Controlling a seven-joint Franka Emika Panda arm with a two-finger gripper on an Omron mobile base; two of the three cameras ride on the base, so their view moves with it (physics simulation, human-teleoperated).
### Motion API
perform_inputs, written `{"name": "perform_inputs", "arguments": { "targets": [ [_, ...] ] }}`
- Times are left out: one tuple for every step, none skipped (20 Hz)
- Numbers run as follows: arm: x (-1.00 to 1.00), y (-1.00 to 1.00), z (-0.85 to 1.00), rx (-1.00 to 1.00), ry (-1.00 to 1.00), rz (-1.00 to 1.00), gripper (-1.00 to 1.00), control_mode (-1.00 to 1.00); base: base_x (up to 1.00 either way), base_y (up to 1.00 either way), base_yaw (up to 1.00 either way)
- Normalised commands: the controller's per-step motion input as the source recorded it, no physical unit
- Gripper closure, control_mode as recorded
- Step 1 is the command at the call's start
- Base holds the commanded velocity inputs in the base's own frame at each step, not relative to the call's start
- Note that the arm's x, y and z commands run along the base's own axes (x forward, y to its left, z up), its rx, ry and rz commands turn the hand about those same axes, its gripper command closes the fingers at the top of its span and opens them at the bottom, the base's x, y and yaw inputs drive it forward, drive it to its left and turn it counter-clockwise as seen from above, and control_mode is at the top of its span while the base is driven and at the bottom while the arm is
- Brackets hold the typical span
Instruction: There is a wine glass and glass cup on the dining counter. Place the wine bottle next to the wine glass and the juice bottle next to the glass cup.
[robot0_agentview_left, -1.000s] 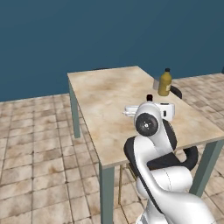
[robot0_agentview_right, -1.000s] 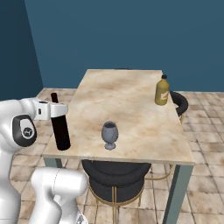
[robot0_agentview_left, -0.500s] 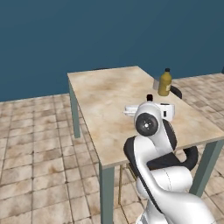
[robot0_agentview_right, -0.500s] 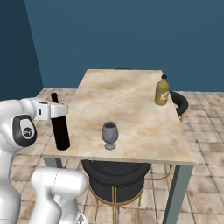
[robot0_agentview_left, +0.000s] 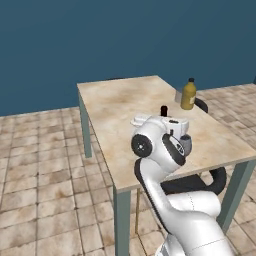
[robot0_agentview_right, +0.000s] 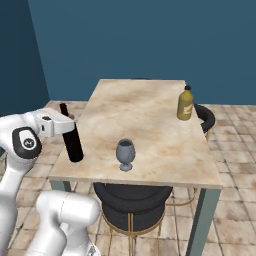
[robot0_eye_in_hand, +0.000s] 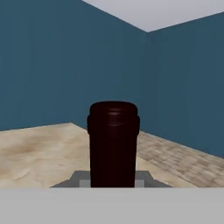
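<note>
Gripper (robot0_agentview_right: 69, 126) is clamped on the wine bottle (robot0_agentview_right: 73, 140), jaws closed around its upper body just under the neck. Bottle is upright, its base at the near left corner of the dining counter (robot0_agentview_right: 150, 115); can't tell if the base touches the top or sits just above it. In the hand view the dark red bottle top (robot0_eye_in_hand: 113, 142) rises right between the finger tips, beige marbled top behind it.

Wine glass (robot0_agentview_right: 125, 154) stands upright near the counter's near edge, to the right of the wine bottle, close but apart.

Juice bottle (robot0_agentview_right: 185, 103) stands upright at the far right side of the counter, well apart from glass and wine bottle. In the left base view the glass cup (robot0_agentview_left: 178, 96) sits just beside the juice bottle (robot0_agentview_left: 188, 94), partly hidden behind it.

A black round stool (robot0_agentview_right: 131, 205) sits under the near end of the counter; another (robot0_agentview_right: 205, 116) is at the right edge near the juice bottle.
</note>
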Motion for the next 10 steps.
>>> {"name": "perform_inputs", "arguments": {
  "targets": [
    [0.46,0.03,0.00,0.00,0.00,-0.20,1.00,-1.00,0.00,0.00,0.00],
    [0.45,0.00,0.00,0.00,0.01,-0.18,1.00,-1.00,0.00,0.00,0.00],
    [0.45,0.00,0.00,0.00,0.07,-0.18,1.00,-1.00,0.00,0.00,0.00],
    [0.44,0.00,0.00,0.00,0.10,-0.19,1.00,-1.00,0.00,0.00,0.00],
    [0.44,0.00,0.00,0.00,0.09,-0.19,1.00,-1.00,0.00,0.00,0.00],
    [0.43,0.00,0.00,0.00,0.09,-0.19,1.00,-1.00,0.00,0.00,0.00],
    [0.40,0.00,0.00,0.00,0.09,-0.19,1.00,-1.00,0.00,0.00,0.00],
    [0.36,0.00,0.00,0.00,0.08,-0.18,1.00,-1.00,0.00,0.00,0.00],
    [0.32,-0.02,0.00,0.01,0.10,-0.17,1.00,-1.00,0.00,0.00,0.00],
    [0.26,-0.06,0.00,0.01,0.11,-0.15,1.00,-1.00,0.00,0.00,0.00]
  ]
}}
